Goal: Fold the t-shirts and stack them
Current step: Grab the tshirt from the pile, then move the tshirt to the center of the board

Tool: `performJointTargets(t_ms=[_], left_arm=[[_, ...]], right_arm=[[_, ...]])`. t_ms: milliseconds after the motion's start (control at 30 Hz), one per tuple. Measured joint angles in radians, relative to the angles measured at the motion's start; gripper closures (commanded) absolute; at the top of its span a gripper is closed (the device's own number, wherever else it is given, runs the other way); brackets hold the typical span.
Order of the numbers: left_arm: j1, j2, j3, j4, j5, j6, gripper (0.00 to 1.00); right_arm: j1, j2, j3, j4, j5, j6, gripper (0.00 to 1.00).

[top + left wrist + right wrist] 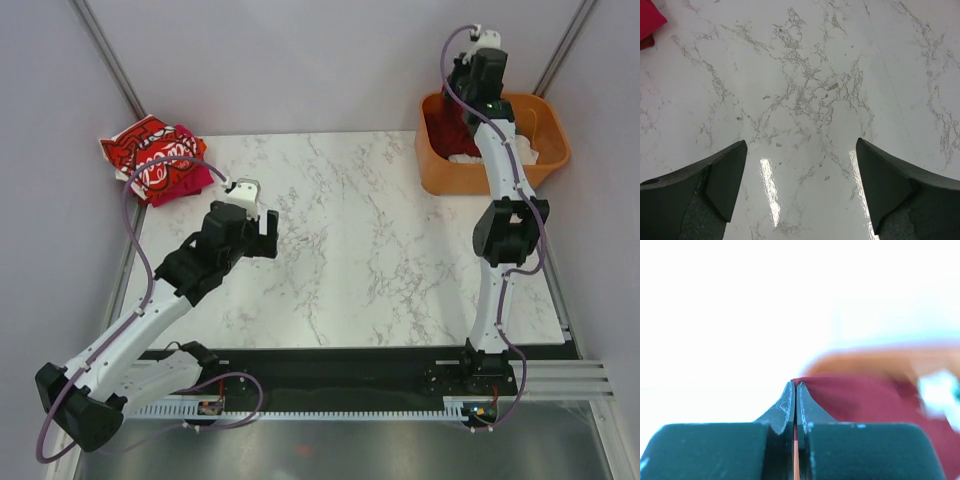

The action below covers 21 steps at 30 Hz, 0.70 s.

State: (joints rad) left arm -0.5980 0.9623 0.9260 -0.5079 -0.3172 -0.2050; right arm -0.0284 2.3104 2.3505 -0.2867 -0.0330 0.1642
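T-shirts are recorded in two places. At the far left corner of the white marbled table top [350,260], a bright red tee with white lettering [145,152] is seen lying in a flat pile on a magenta tee [192,180], the two touching. To the right of that pile and nearer the bases, the left gripper [272,232] is held over bare marble with its jaws spread wide and nothing between them. Only a corner of magenta cloth is caught at the edge of its wrist view. At the far right corner an orange plastic tub [545,150] is set, and a plain dark red tee [865,400] and a crumpled white tee [525,155] are bunched inside it. The right gripper [796,384] is raised above the tub with its jaws pressed together on a fold of the dark red cloth. The garment's long axis cannot be told while it is bunched. The bare working area lies to the left of the tub and nearer the bases, so the lift is judged to be owed that way. The right arm is plainly the nearer, the left being well apart.
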Motion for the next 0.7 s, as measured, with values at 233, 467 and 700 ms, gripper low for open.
performJointTargets(t_ms=[233,467,700], left_arm=[[0.0,-0.016,0.0,0.0,-0.014,0.0,0.04],[0.001,-0.059,0.0,-0.014,-0.068,0.0,0.0],[0.003,-0.055,0.0,-0.014,-0.075,0.0,0.0]], right_arm=[[0.193,-0.489,0.043,0.018,-0.097,-0.024,1.0],[0.135,-1.091,-0.362,0.176,-0.002,-0.063,0.35],[0.141,-1.231,-1.0,0.089,0.053,0.021,0.02]])
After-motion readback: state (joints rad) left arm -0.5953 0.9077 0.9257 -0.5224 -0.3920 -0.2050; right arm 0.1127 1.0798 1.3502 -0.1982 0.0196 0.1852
